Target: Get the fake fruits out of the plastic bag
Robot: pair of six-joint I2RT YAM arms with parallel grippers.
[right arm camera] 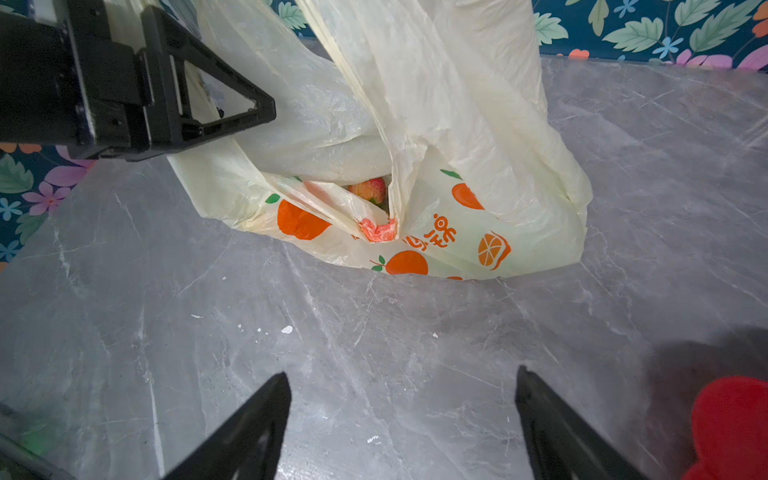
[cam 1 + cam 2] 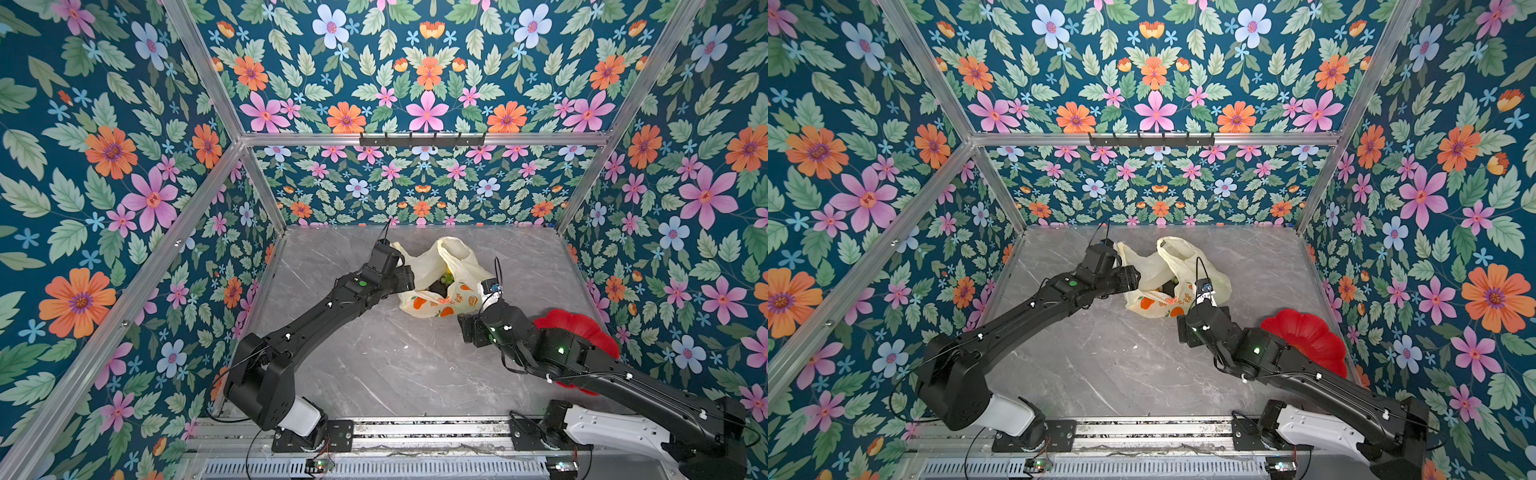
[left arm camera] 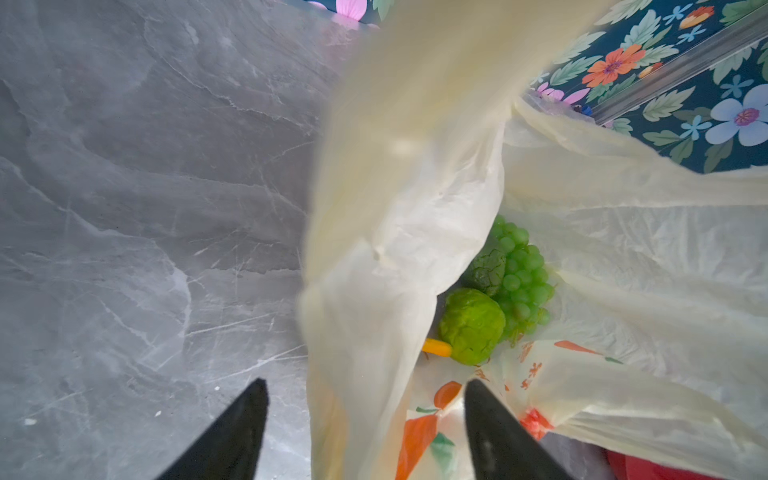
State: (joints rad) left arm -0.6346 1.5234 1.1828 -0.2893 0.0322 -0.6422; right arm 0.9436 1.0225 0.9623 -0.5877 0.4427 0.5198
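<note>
Left gripper [image 3: 366, 380] astride a handle of the plastic bag [image 3: 602, 257].
Jaws apart, plastic between them, not pinched. Fake fruits [image 3: 519, 291] inside the bag, just ahead of its fingertips: green grapes [image 3: 521, 253], bumpy green fruit [image 3: 471, 328], banana tip [image 3: 436, 347]. Right gripper [image 1: 402, 372] spread wide over bare table [image 1: 374, 324], bag ahead, red plate [image 2: 575, 322] by its wrist.

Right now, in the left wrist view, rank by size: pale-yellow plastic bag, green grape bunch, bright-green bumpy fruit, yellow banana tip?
1. pale-yellow plastic bag
2. green grape bunch
3. bright-green bumpy fruit
4. yellow banana tip, mostly hidden
</note>
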